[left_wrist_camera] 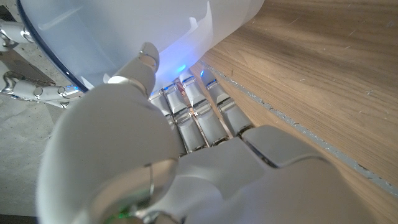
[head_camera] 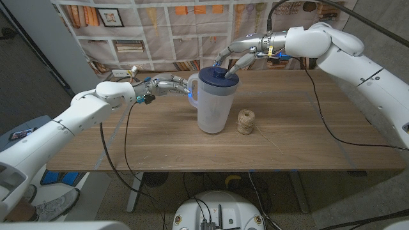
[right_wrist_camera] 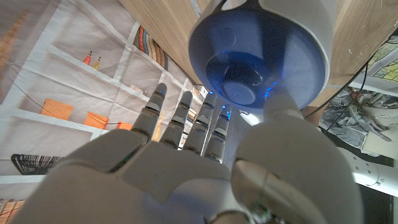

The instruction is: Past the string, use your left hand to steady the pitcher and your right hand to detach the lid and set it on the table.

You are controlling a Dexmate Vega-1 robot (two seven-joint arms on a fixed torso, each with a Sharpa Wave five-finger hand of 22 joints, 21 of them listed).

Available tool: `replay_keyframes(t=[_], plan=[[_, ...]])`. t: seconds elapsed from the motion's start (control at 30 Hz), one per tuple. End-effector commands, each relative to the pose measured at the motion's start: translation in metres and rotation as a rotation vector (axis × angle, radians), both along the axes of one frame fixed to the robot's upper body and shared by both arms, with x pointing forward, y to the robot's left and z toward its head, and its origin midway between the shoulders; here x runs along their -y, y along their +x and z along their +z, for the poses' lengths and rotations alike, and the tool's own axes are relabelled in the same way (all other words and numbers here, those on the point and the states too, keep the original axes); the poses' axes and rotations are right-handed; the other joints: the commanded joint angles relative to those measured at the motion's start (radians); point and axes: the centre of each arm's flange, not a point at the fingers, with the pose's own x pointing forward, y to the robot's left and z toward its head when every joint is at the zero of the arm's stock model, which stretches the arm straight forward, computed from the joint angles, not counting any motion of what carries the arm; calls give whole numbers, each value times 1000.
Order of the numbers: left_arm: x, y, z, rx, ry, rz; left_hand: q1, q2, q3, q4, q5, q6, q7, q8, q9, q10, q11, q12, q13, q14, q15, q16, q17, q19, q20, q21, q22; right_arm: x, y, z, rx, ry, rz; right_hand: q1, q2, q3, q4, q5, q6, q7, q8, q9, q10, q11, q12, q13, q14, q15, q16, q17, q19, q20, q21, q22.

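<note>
Two robot hands meet at your pitcher (head_camera: 213, 105), which stands upright on the table (head_camera: 307, 134), just beside the ball of string (head_camera: 246, 121) and toward the robot's left of it. Your left robot hand (head_camera: 167, 85) reaches in from the side with its fingers (left_wrist_camera: 198, 115) wrapped around the pitcher's handle (head_camera: 192, 91), so it grips the pitcher there. Your right robot hand (head_camera: 246, 51) comes down from above and behind; its fingers are apart and it holds nothing. From the right wrist view its thumb (right_wrist_camera: 281, 118) lies against the dark blue lid (right_wrist_camera: 258, 59), while the other fingertips (right_wrist_camera: 186, 102) stand just off the rim. That lid is seated on the pitcher's mouth. A loose strand of string trails from the ball across the table.
</note>
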Motion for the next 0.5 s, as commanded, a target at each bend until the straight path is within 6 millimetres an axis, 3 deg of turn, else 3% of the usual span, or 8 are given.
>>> replay_keyframes(t=[0.03,0.5], plan=[[1,1,-1,-5,5,1,26,65,1,7,5,54,19,4,4,45,-37,4,3,9,-94,3,2,12,-143,-2,5,-6,5,-1,-5,-29,-12,9,3,10,-3,4,-4,-3,-2,2,10,-9,8,1,2,-8,1,2,-1,-1,2,0],[1,1,-2,-3,1,3,25,66,1,8,5,53,18,4,4,47,-37,5,3,10,-94,3,2,13,-142,-2,5,-13,6,-1,1,-50,-11,35,12,20,-2,0,57,-15,25,2,75,-47,32,-6,21,-46,11,6,3,-19,7,0]])
